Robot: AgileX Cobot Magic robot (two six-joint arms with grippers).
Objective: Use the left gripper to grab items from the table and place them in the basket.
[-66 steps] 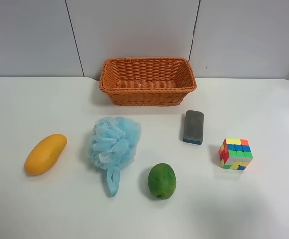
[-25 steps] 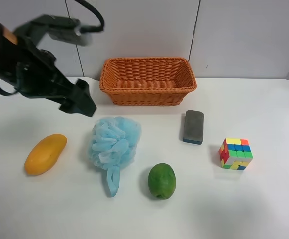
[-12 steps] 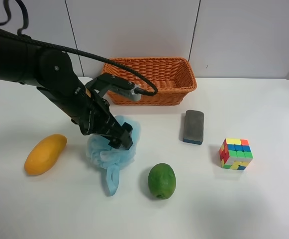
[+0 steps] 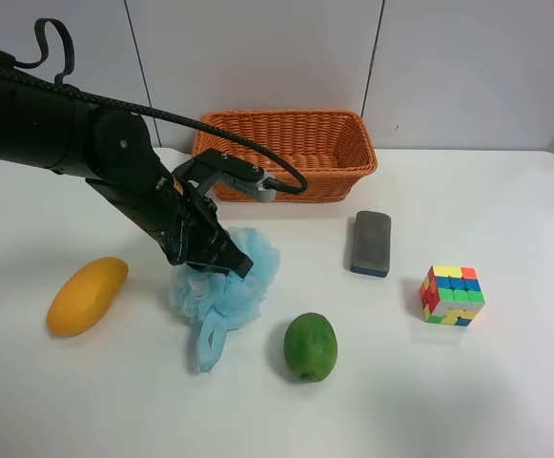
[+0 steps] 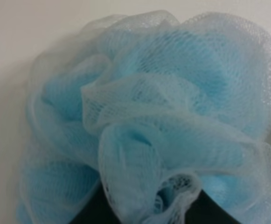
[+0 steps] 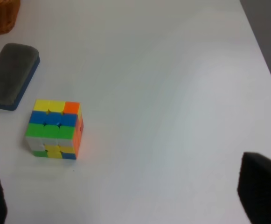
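Mesh of the light-blue pouf (image 4: pixel 231 292) was pressed down on the table (image 4: pixel 505 391) by the left gripper (image 4: pixel 225 261), before the basket (image 4: pixel 286 181). The jaws were nearly closed. If only a loose fold was caught, the pouf could be dropped on the way.

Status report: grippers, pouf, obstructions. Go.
Left gripper down in the pouf, nearly closed. Right gripper open, empty, high above the table. Pouf on the table, basket looks empty, nothing between them.
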